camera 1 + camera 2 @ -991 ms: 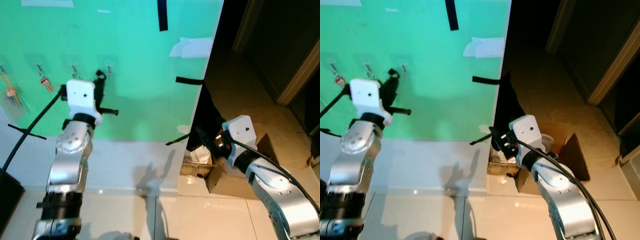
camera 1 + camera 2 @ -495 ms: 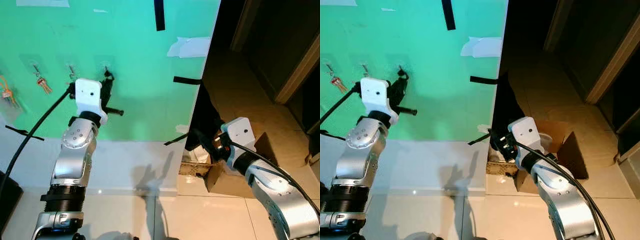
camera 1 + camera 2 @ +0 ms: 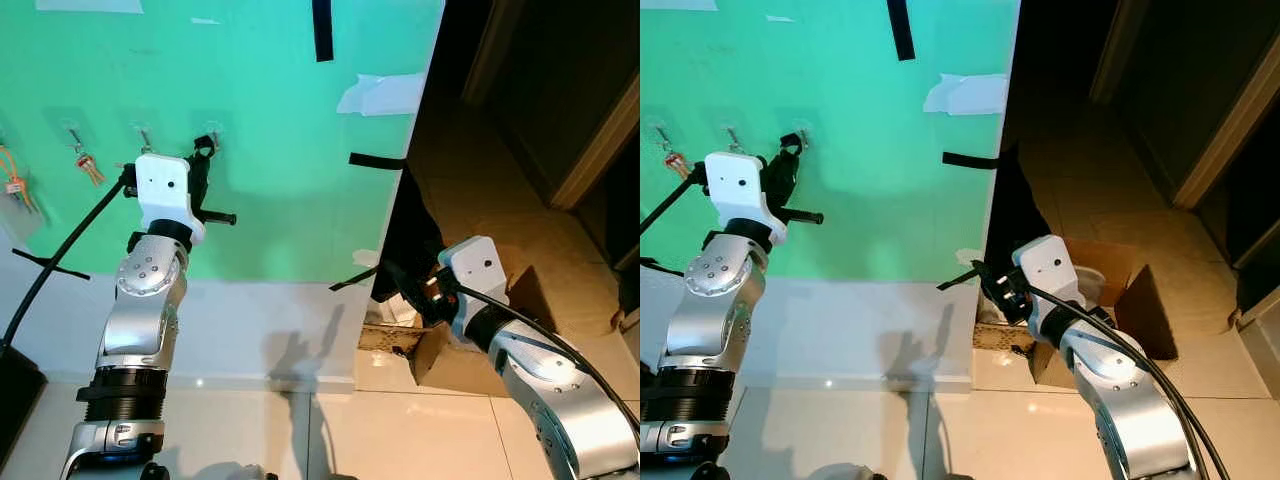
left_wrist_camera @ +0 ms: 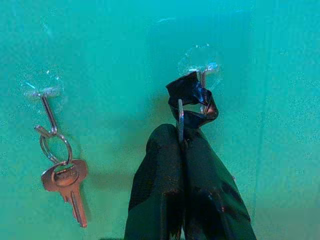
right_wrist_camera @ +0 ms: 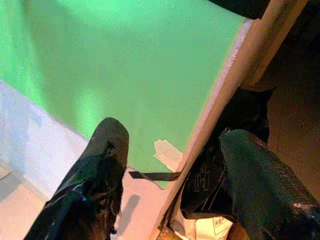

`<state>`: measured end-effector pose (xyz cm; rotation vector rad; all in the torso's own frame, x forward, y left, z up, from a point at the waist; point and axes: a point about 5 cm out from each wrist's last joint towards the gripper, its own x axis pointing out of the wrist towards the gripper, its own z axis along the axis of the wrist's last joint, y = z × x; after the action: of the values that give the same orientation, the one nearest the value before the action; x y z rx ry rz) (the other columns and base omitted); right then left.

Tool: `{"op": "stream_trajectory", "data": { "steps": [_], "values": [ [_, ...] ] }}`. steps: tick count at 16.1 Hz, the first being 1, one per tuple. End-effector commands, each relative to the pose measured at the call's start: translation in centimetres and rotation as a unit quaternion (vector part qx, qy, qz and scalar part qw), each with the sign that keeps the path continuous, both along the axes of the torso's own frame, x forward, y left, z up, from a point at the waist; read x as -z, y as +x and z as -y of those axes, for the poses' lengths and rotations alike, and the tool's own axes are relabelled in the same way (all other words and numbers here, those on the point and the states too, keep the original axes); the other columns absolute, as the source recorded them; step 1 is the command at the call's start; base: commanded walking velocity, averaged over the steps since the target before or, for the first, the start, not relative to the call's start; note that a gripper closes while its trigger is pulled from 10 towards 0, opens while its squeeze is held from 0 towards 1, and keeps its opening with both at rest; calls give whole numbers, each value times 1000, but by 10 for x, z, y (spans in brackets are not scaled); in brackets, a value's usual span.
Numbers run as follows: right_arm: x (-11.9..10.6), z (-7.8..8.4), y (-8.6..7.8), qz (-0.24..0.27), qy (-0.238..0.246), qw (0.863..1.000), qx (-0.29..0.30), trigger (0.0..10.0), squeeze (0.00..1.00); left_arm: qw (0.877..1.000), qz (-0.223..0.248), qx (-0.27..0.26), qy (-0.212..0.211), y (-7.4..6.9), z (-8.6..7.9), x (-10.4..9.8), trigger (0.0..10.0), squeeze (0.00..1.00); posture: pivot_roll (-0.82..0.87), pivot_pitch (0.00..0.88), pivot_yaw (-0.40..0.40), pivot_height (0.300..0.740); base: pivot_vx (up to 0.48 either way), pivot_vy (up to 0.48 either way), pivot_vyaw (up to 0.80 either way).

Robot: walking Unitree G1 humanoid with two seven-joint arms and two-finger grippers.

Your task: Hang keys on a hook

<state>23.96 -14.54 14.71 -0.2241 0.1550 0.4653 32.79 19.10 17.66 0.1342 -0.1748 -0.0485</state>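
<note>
"Why is the left gripper (image 4: 181, 150) raised to the green wall (image 3: 270, 120)?"

"Its jaws are pinched on a key ring (image 4: 180, 122) with a black tape loop (image 4: 192, 95), held just at the clear adhesive hook (image 4: 205, 75), probably to slip it on."

"And the right gripper (image 5: 170, 165)?"

"Idle, jaws apart, low near the cardboard box (image 3: 1125, 290)."

"How many hooks?"

"Four; beside the target hook hang copper keys (image 4: 67, 182), and further along, an orange set (image 3: 15, 180)."
</note>
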Motion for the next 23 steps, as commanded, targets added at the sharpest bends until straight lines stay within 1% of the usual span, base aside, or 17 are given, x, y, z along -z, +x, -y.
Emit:
{"op": "stream_trajectory", "data": {
  "steps": [1, 4, 7, 10, 13, 16, 17, 19, 23],
  "values": [
    [-5, -1, -1, 15, -5, 1000, -8, 10000, 0, 1000, -8, -4, 2, 1, 0, 2, 10000, 0, -103, 0, -2, 740, 0, 0, 0],
    [-5, -1, -1, 13, -8, 1000, -11, 10000, 0, 999, -36, 8, 6, 3, 2, 9, 10000, 0, -104, 0, -4, 740, 0, 0, 0],
    [-5, -1, -1, 13, -10, 1000, -14, 10000, 0, 998, -52, 17, 11, 3, 4, 15, 10000, 0, -105, 0, -4, 740, 0, 0, 0],
    [-6, -1, -1, 13, -11, 1000, -16, 10000, 0, 998, -54, 17, 15, 4, 5, 15, 10000, 0, -106, 0, -5, 740, 0, 0, 0],
    [-6, -1, -1, 14, -12, 1000, -17, 10000, 0, 999, -33, 15, 12, 3, 4, 10, 10000, 0, -109, 0, -1, 740, 0, 0, 0],
    [-6, -2, -1, 15, -10, 1000, -18, 10000, 0, 999, 34, 21, -3, -8, 9, -2, 10000, 0, -108, 0, -6, 740, 0, 0, 0],
    [-6, -2, -1, 15, -10, 1000, -18, 10000, 0, 999, 45, 29, -9, -10, 11, -5, 10000, 0, -107, 0, -7, 740, 0, 0, 0],
    [-6, -2, -1, 14, -10, 1000, -22, 10000, 0, 997, 60, 50, -12, -12, 18, -10, 10000, 0, -106, 0, -13, 740, 0, 0, 0],
    [-8, -2, 1, 17, -14, 999, -26, 10000, 0, 996, 67, 52, -7, -7, 16, -13, 10000, 0, -108, 0, -16, 740, 0, 0, 0]
  ]
}}
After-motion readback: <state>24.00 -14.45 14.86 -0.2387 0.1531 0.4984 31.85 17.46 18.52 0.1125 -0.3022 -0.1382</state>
